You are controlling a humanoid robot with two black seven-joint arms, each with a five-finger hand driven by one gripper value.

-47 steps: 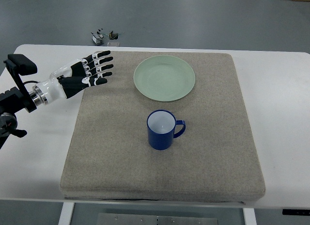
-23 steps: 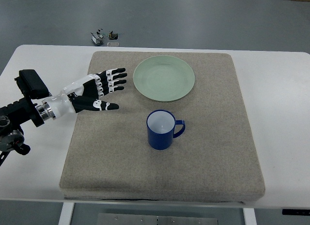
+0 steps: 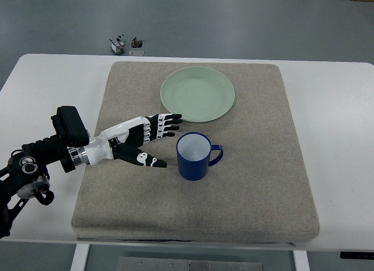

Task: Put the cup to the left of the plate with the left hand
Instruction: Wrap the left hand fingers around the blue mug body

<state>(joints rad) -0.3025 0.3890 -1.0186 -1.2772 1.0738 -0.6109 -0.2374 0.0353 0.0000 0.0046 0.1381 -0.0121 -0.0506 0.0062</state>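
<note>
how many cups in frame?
1. A blue cup sits upright on the grey mat, just below the green plate, handle pointing right. The open left hand is beside it, not touching. Nothing in view could hide another.

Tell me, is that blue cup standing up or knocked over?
Upright. The blue cup sits on its base on the grey mat, its round mouth facing up, white inside visible, handle to the side.

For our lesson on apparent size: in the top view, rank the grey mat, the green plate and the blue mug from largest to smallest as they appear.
1. Grey mat, by far the largest.
2. Green plate.
3. Blue mug, smallest.
</note>
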